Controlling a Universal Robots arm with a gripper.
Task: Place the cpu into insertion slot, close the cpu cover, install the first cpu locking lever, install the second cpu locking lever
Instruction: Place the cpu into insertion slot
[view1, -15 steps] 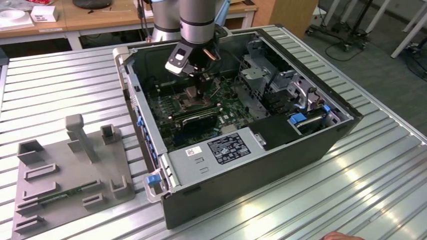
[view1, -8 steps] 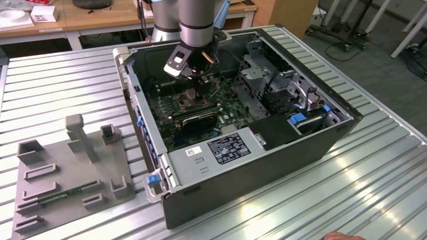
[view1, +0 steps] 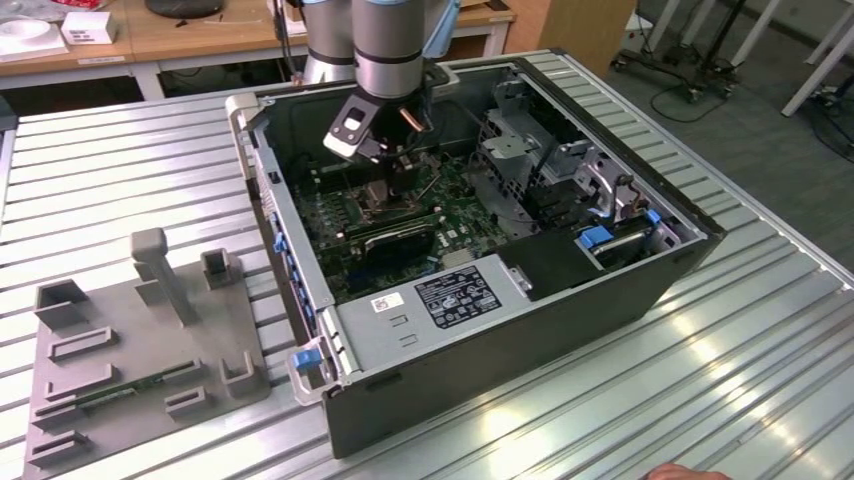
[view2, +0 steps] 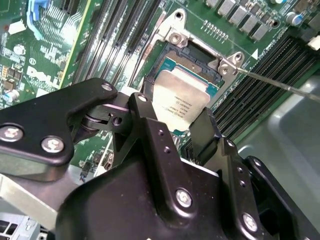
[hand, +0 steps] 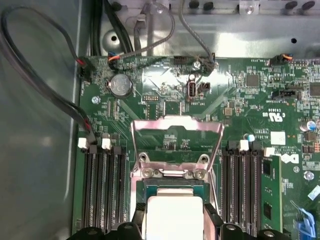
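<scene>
**Cpu at the socket.** In the exterior view we see the arm reaching down into an open black computer case on the ribbed metal counter. Its black gripper hangs over the green motherboard. In both wrist views the gripper is closed on the cpu, a small flat square chip with a silvery-grey metal top, pinching it at two opposite edges. The cpu is held just above the insertion slot, the square dark socket with a thin metal rim. The cpu cover, a thin silver-grey frame plate with a cut-out centre, stands swung up beyond the slot.
</scene>
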